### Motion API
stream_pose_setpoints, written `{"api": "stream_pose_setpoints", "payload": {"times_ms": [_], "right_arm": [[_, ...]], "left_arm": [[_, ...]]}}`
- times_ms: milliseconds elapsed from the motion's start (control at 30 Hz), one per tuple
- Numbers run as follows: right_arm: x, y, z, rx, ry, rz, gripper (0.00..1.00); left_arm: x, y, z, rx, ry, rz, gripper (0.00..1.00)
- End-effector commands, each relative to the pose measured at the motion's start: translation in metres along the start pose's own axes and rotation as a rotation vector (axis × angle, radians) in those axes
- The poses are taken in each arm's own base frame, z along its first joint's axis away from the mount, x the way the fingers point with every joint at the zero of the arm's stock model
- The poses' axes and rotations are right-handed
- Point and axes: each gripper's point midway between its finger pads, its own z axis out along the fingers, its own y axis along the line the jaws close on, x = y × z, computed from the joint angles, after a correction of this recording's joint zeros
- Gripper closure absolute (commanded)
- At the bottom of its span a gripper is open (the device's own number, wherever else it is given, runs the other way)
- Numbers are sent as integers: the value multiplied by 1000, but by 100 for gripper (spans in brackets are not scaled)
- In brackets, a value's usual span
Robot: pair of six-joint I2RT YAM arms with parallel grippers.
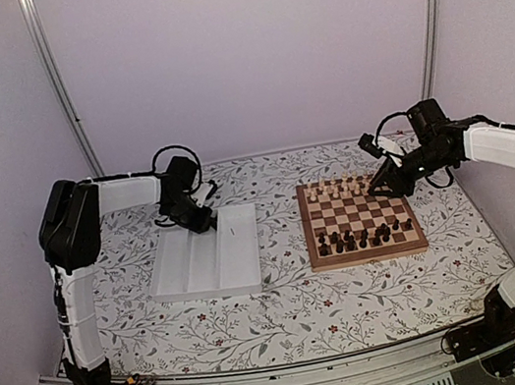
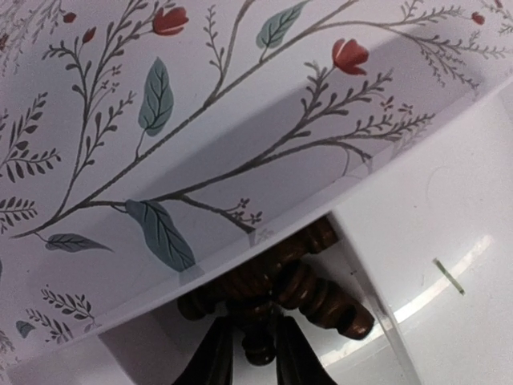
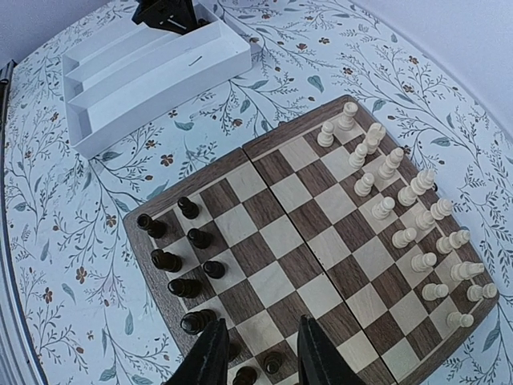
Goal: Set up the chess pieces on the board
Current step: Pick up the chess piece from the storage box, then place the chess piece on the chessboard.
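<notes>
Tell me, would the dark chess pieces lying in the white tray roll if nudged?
Probably: the dark chess pieces lie on their sides, and their turned round bodies would likely roll on the smooth white tray. They look like rigid wood, so likely stiff and light. Their glossy ridges may slip when pinched.

Checkered wooden board [image 1: 346,212] lying flat — dark chess pieces [image 1: 381,230] upright, near rows

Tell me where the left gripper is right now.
Top view: the left gripper sits on the left, at the far edge of the white tray. Its wrist view shows it over dark chess pieces lying inside.
</notes>
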Motion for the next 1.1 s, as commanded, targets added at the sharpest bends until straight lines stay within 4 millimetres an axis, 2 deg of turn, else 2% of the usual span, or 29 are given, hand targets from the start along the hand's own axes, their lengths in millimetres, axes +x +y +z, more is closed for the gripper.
{"api": "stream_pose_setpoints", "payload": {"times_ms": [0,133,333,467,567,700,900,1000,1067], "right_arm": [[3,5,4,-36,-5,1,69],[-2,9,2,-56,-21,1,69],[-10,17,-4,-89,-50,-8,69],[-19,25,-6,-138,-69,-7,69],[-27,36,-3,-185,-65,-27,69],[-47,60,6,-190,-33,-170,69],[-77,105,26,-145,41,-526,68],[-88,124,37,-124,55,-654,67],[-90,138,46,-123,64,-722,67]], "left_arm": [[1,-2,2,48,13,-1,84],[-2,-3,-18,38,-1,-18,92],[-13,-6,-78,-17,-106,27,96],[-18,-28,-112,68,-173,36,96],[-20,-60,-133,180,-241,101,96],[-17,-123,-158,464,-312,199,95],[1,-207,-177,777,-239,330,93],[13,-240,-190,918,-200,373,93],[17,-255,-199,996,-178,381,92]]}}
